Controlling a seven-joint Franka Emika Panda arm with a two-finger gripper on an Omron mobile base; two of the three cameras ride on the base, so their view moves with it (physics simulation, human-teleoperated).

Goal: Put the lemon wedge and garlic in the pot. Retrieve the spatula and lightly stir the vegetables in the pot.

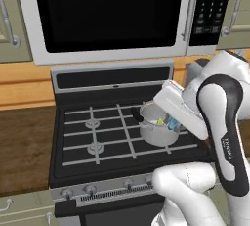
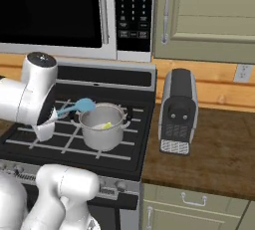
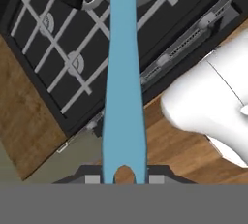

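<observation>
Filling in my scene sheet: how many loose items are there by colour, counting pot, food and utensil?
Steel: 1, pot
Yellow: 1, lemon wedge
Light blue: 1, spatula, held by the gripper
Beige: 0 that I can make out; the garlic is not discernible.
Total: 3

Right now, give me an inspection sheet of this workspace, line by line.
Surface: black gas stove with grey grates, set between wooden counters.
Job's things: pot stands on the stove's right side; lemon wedge lies inside it; garlic cannot be made out. Spatula is held, its far end at the pot's rim.
Clutter: grey coffee machine on the counter right of the stove.
Claw: claw shut on the spatula, beside the pot.
Cables: nothing seen.
Surroundings: microwave above the stove, pale cabinets, wall outlet.
</observation>
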